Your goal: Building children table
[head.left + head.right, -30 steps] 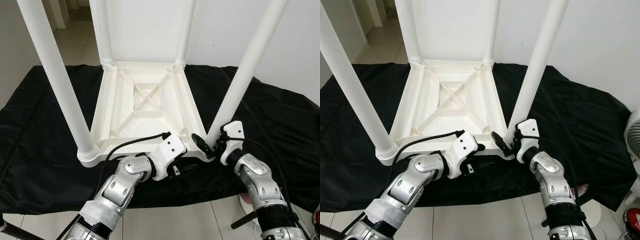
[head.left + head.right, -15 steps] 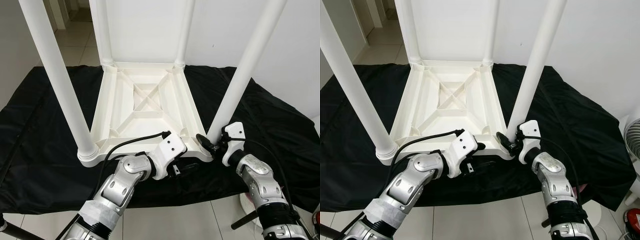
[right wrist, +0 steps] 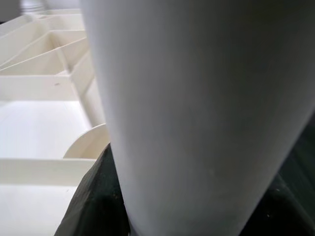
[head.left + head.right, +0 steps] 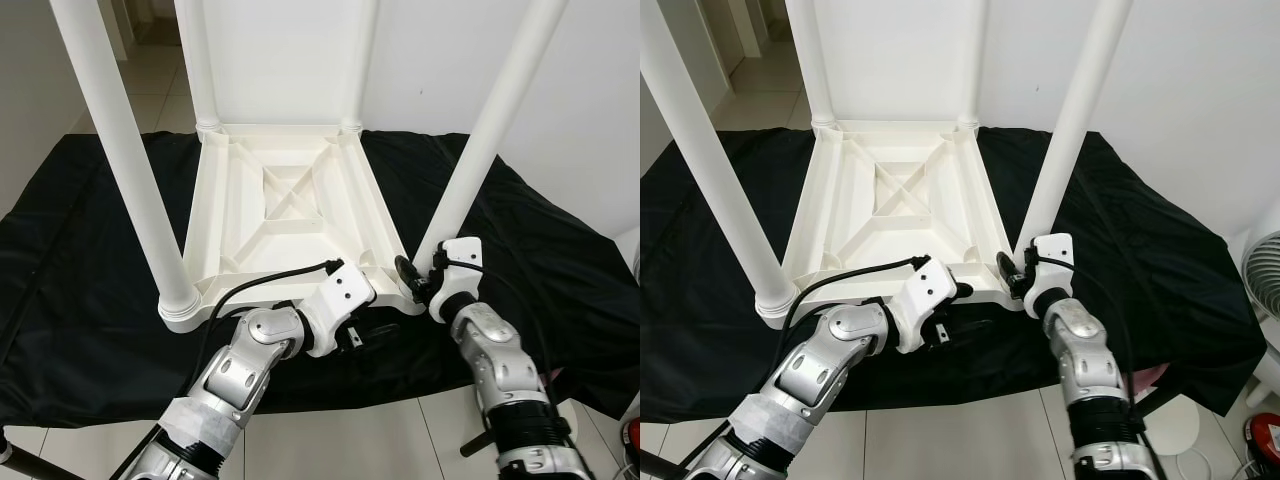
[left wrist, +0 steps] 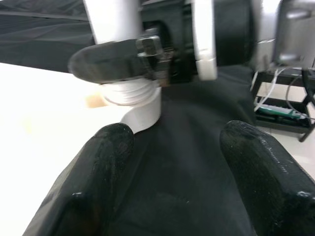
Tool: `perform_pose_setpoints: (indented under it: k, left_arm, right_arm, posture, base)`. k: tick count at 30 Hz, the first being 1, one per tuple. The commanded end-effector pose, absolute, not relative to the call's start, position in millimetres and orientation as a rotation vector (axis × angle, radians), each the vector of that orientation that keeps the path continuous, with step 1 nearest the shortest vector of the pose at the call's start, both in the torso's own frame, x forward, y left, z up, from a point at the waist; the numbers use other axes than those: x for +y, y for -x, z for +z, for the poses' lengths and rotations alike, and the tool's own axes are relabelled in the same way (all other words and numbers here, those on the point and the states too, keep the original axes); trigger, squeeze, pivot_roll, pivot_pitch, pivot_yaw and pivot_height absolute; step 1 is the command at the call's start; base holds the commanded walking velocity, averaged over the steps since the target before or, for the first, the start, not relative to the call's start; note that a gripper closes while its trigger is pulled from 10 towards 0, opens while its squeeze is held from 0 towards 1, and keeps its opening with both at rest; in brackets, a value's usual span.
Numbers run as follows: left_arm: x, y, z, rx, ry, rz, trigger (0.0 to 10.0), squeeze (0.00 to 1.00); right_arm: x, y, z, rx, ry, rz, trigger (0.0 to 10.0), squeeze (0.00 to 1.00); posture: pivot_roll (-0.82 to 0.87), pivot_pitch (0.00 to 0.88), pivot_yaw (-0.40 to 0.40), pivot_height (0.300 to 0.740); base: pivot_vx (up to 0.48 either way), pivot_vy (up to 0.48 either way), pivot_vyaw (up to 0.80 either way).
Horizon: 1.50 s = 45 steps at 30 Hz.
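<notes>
- The white plastic children's table (image 4: 290, 215) lies upside down on a black cloth (image 4: 90, 260). Its ribbed underside faces up.
- All four white legs stand upright in the corner sockets: the near-left leg (image 4: 125, 160), the near-right leg (image 4: 480, 140), the far-left leg (image 4: 198, 60) and the far-right leg (image 4: 362, 60).
- The black cloth covers a raised surface. Tiled floor (image 4: 330, 440) shows below its near edge.
- The right hand (image 4: 418, 282) is at the base of the near-right leg, at the near-right corner of the upturned table. In the right wrist view the leg (image 3: 197, 113) stands between the black fingers (image 3: 93, 196), which close against it. The hand is gripping this leg.
- The left hand (image 4: 372, 334) sits low over the cloth, just in front of the table's near edge and beside the near-right corner. In the left wrist view its two fingers (image 5: 101, 172) are spread wide apart with only black cloth (image 5: 182, 167) between them. It holds nothing.
- The left wrist view also shows the threaded socket collar (image 5: 135, 101) of the near-right corner, with the right hand (image 5: 147, 61) clamped just above it.
- A white fan (image 4: 1265, 300) stands on the floor at the right.
</notes>
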<state>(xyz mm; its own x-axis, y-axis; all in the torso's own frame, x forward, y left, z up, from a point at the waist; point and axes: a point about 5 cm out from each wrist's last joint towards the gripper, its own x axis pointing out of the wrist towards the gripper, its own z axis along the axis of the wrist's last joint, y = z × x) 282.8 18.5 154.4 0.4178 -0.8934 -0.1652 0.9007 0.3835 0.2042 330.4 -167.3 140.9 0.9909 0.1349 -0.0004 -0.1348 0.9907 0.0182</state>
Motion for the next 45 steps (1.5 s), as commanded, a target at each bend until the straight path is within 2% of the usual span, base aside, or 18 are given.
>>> perform_pose_setpoints:
  k: [1,6,8,12,16,17,19,20,34,35,36,41,45]
  left_arm:
    - [17.4,-285.0,152.5,0.039,-0.282,-1.124,10.0,0.0]
    - [16.7,-284.6,151.4,0.039,-0.284,-1.125,10.0,0.0]
    - [16.3,-284.3,150.5,0.042,-0.282,-1.124,10.0,0.0]
    - [15.9,-284.2,150.7,0.041,-0.281,-1.124,10.0,0.0]
    - [15.7,-284.0,150.1,0.043,-0.282,-1.125,10.0,0.0]
    - [15.7,-283.9,149.9,0.044,-0.282,-1.125,10.0,0.0]
    - [15.7,-283.8,149.8,0.045,-0.281,-1.125,10.0,0.0]
    - [15.5,-283.6,149.5,0.048,-0.277,-1.124,10.0,0.0]
    - [14.9,-282.8,148.7,0.061,-0.272,-1.13,10.0,0.0]
    - [14.8,-283.1,148.9,0.06,-0.273,-1.13,10.0,0.0]
    - [14.8,-283.3,149.0,0.059,-0.275,-1.131,10.0,0.0]
    - [14.4,-283.0,148.6,0.06,-0.281,-1.141,10.0,0.0]
    - [14.2,-283.3,149.0,0.06,-0.283,-1.145,10.0,0.0]
  right_arm:
    - [-165.9,-328.7,136.6,0.033,-0.042,0.019,10.0,0.0]
    - [-160.5,-325.2,134.0,0.052,-0.054,-0.101,10.0,0.0]
    - [-144.7,-320.0,132.2,0.057,-0.067,-0.133,10.0,0.0]
    - [-131.1,-317.6,132.8,0.056,-0.073,-0.102,10.0,0.0]
    - [-131.9,-317.6,133.7,0.055,-0.063,-0.093,10.0,0.0]
    - [-133.8,-317.6,134.8,0.048,-0.053,-0.094,10.0,0.55]
    - [-135.6,-317.4,136.1,0.04,-0.045,-0.096,10.0,0.55]
    - [-135.7,-316.5,138.6,0.021,-0.047,-0.075,10.0,1.0]
    - [-160.7,-301.6,147.4,-0.018,-0.057,0.095,10.0,1.0]
    - [-164.1,-299.1,146.5,-0.016,-0.047,0.145,10.0,0.52]
    - [-166.3,-296.1,145.5,-0.023,-0.022,0.213,10.0,0.0]
    - [-179.1,-291.8,135.6,-0.019,0.077,0.36,10.0,0.0]
    - [-185.2,-293.7,133.4,-0.008,0.103,0.386,10.0,0.0]
  posture:
    - [0.02,0.044,-0.034,0.74]
    - [0.02,0.043,-0.038,0.74]
    - [0.02,0.043,-0.041,0.74]
    - [0.02,0.041,-0.044,0.74]
    - [0.02,0.038,-0.046,0.74]
    - [0.02,0.038,-0.046,0.74]
    - [0.02,0.038,-0.046,0.74]
    - [0.02,0.035,-0.046,0.74]
    - [0.02,0.022,-0.037,0.74]
    - [0.02,0.019,-0.035,0.74]
    - [0.02,0.019,-0.035,0.74]
    - [0.01,0.016,-0.024,0.74]
    - [0.01,0.015,-0.022,0.74]
  base:
    - [0.0,0.0,0.0]
    - [0.0,0.0,0.0]
    - [0.0,0.0,0.0]
    - [0.0,0.0,0.0]
    - [0.0,0.0,0.0]
    - [0.0,0.0,0.0]
    - [0.0,0.0,0.0]
    - [0.0,0.0,0.0]
    - [0.0,0.0,0.0]
    - [0.0,0.0,0.0]
    - [0.0,0.0,0.0]
    - [0.0,0.0,0.0]
    - [0.0,0.0,0.0]
